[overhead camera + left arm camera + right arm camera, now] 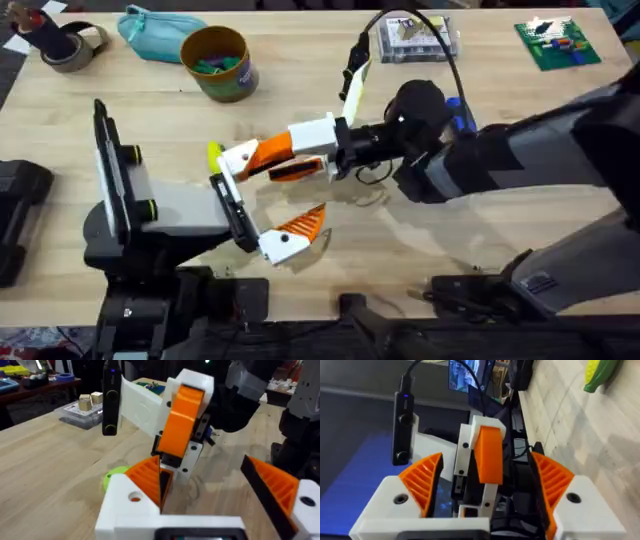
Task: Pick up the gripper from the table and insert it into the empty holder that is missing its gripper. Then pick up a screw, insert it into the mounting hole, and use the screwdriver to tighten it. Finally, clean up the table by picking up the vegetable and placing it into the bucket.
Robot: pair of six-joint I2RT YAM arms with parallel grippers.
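My right fingers spread wide, straddling the gripper at the holder without contact, probably to seat it; left fingers gape too.

Yellow bucket beside teal pouch

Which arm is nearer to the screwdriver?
Right. The right arm lies directly beside the screwdriver, partly hiding it; the left arm is farther off, its gripper near the table's middle.
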